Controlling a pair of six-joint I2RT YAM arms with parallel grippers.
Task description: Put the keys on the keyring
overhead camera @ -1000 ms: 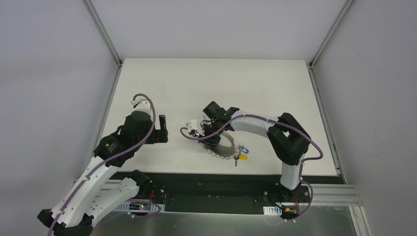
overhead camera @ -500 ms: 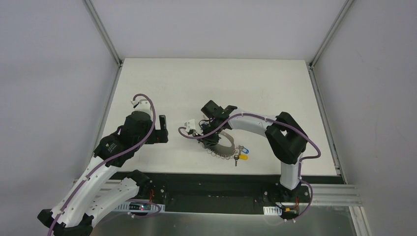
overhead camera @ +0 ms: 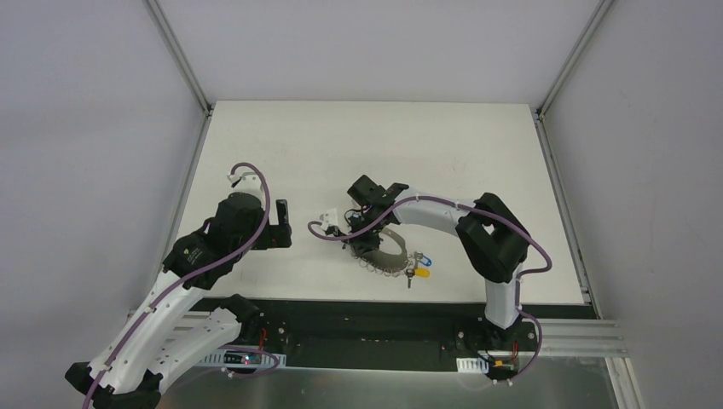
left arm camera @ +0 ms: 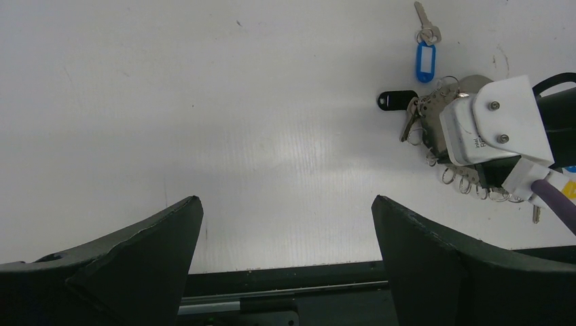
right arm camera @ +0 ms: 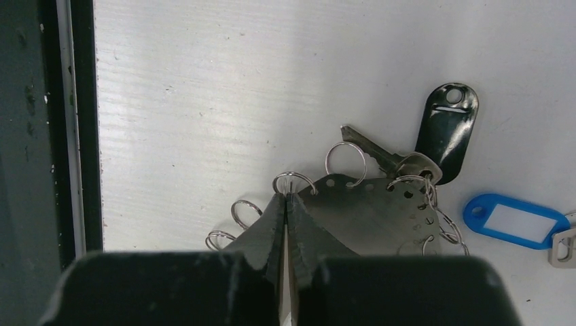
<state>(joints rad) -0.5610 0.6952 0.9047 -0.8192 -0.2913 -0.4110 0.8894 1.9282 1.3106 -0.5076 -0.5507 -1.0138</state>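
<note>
Right claw point(right arm camera: 289, 197): clenched, its two dark fingertips pressed together on the rim of the keyring point(right arm camera: 367, 210), right at one small split ring.
Left claw point(left arm camera: 285, 204): released, with its matte black wedge-shaped fingers spread wide and nothing between them; it hangs over the left part of the worktop point(overhead camera: 341, 145), well apart from the keyring.
Keyring place: flat on the white worktop, near the near edge, about midway along it.
Keyring look: a dull-grey, crescent-shaped metal plate with small holes punched along its curved rim; thin bright wire split rings hang from several holes, fanned outward.
Black-tagged key point(right arm camera: 380, 155): a silvery toothed blade on a glossy black oval plastic tag with a slot, touching the plate's left end.
Blue-tagged key point(left arm camera: 425, 61): a bright blue plastic frame around a white label window, with a small silver key at its tip; it lies just beyond the plate, toward the far edge.
Yellow tag point(overhead camera: 422, 273): at the plate's right end, beside a second blue tag point(overhead camera: 425, 262); details are too small to tell.
Worktop surface: matte white with faint scuffs.
</note>
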